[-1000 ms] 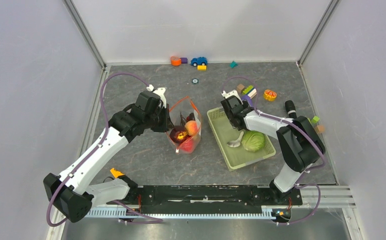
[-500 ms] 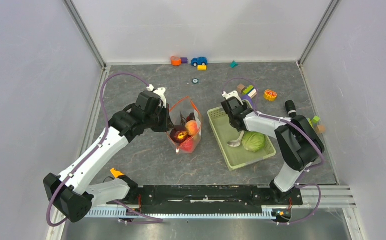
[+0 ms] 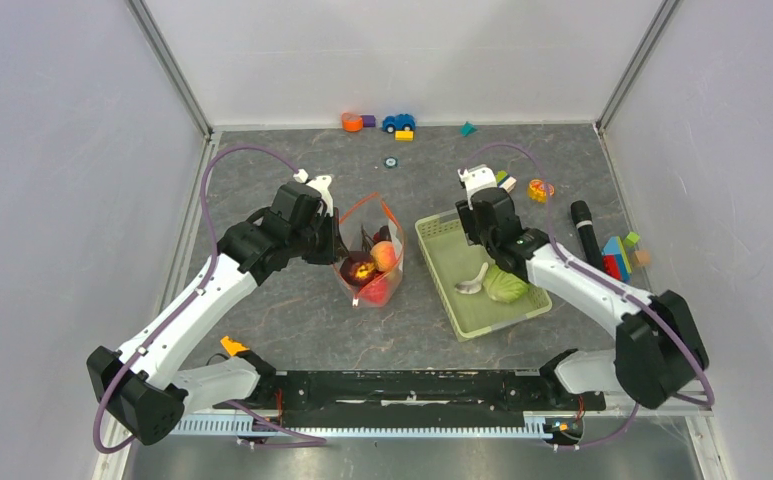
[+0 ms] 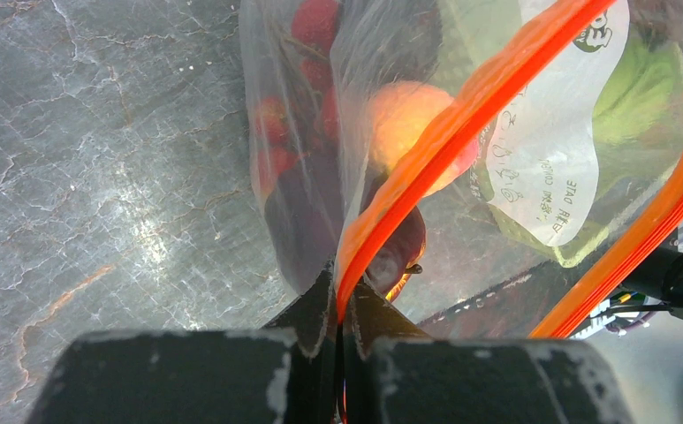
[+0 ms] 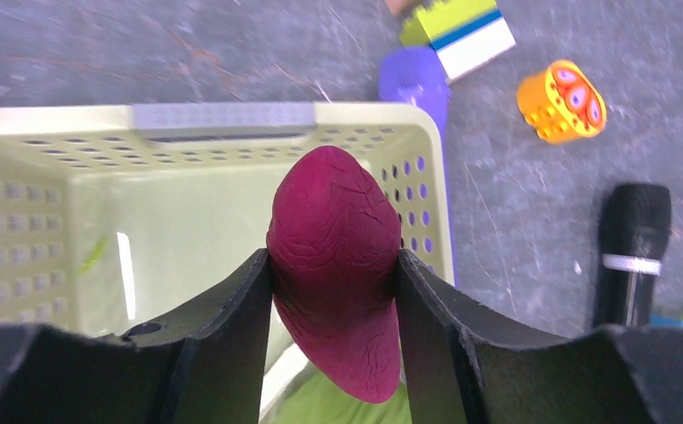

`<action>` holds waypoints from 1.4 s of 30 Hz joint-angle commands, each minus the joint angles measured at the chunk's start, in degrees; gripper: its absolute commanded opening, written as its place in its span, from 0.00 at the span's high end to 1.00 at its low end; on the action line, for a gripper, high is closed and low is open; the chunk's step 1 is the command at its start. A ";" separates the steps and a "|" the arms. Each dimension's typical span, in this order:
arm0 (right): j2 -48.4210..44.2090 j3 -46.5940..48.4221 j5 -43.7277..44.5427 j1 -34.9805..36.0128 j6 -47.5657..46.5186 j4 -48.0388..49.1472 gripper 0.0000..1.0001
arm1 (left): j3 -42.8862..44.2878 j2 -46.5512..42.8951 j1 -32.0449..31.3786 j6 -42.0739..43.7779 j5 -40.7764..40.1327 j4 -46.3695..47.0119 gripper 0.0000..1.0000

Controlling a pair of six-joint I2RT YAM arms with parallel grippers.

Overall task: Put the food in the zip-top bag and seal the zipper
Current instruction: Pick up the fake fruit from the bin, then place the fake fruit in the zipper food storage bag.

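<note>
Left arm (image 3: 197,300): stretched forward, left claw (image 4: 342,296) pinched tight on zipper (image 4: 461,132). Right arm (image 3: 582,285): reaching forward-left, right claw (image 5: 333,258) clamping dark red fruit (image 5: 333,216) between both fingers.

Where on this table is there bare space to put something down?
Bare tabletop lies between the zip-top bag, green basket and black rail. Also mostly bare between bag and toy car. Crowded: right of the basket, among blocks and black cylinder.
</note>
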 commanded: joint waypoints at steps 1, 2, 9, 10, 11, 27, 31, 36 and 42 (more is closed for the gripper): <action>-6.95 -1.97 -12.23 -0.13 -1.67 6.79 0.71 | 1.69 -0.07 -0.10 3.07 1.29 1.62 0.98; -8.43 -2.16 -14.61 -0.19 -2.02 7.77 0.71 | 1.69 -0.02 -0.10 3.08 1.37 1.66 0.98; -16.26 -1.77 -28.31 -0.13 -0.75 13.44 0.71 | 1.55 -0.25 -0.08 2.99 1.80 1.60 0.98; -17.18 -1.44 -30.20 -0.16 -0.18 13.85 0.71 | 1.60 -0.21 -0.06 2.99 2.01 1.57 0.98; -17.92 -1.14 -32.32 -0.17 0.44 14.35 0.71 | 1.66 -0.21 -0.06 2.99 2.22 1.67 0.98; -16.72 3.88 -62.82 5.42 5.52 32.13 0.70 | 1.24 -0.59 -0.12 2.93 3.94 2.43 0.98; -13.99 6.81 -62.12 12.02 -0.59 29.64 0.69 | 1.25 -0.68 -0.08 2.94 4.16 2.49 0.98; -9.55 9.47 -56.43 14.89 -4.37 24.44 0.69 | 1.07 -1.01 -0.06 2.90 4.55 2.69 0.98; -5.60 10.82 -48.92 17.04 -8.16 18.54 0.69 | 1.07 -1.16 -0.11 2.99 4.54 2.83 0.98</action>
